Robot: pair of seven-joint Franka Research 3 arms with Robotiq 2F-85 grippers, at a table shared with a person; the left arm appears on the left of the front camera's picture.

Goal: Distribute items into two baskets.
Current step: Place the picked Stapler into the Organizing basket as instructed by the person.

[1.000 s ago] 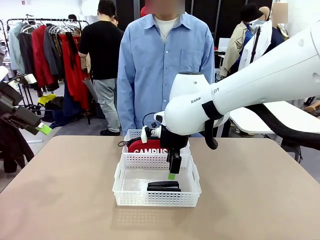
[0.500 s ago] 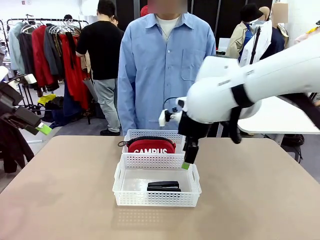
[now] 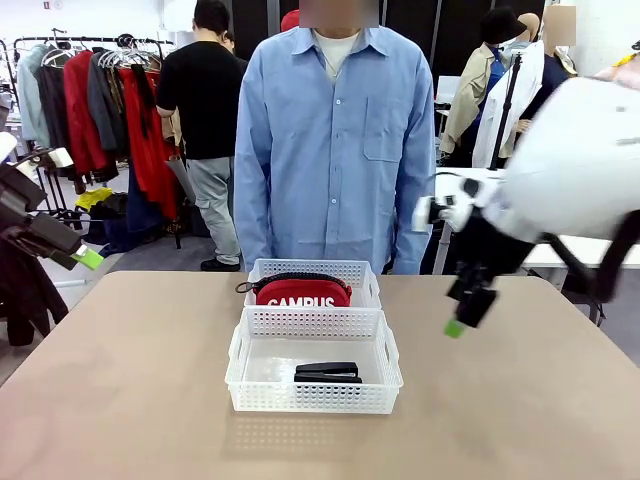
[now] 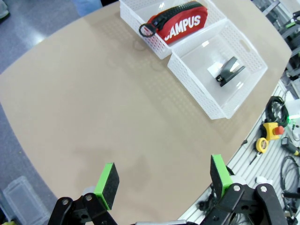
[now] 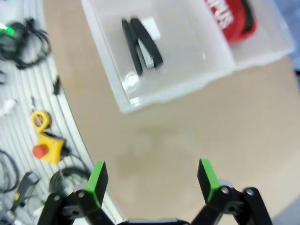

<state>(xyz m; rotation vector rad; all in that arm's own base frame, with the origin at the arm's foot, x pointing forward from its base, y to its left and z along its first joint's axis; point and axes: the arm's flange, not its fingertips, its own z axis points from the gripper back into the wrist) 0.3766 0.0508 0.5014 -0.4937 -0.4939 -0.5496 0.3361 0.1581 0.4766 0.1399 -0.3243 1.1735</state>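
Front view: red "CAMPUS" zip pouch fills the far white lattice plastic basket, slim black stapler the near basket; both empty grippers gape, sorting apparently complete, only retreat left.

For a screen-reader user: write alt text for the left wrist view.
Two white lattice baskets sit side by side on a tan table: the far basket holds a red CAMPUS pouch, the near basket a black stapler. The left gripper hangs open and empty in the foreground.
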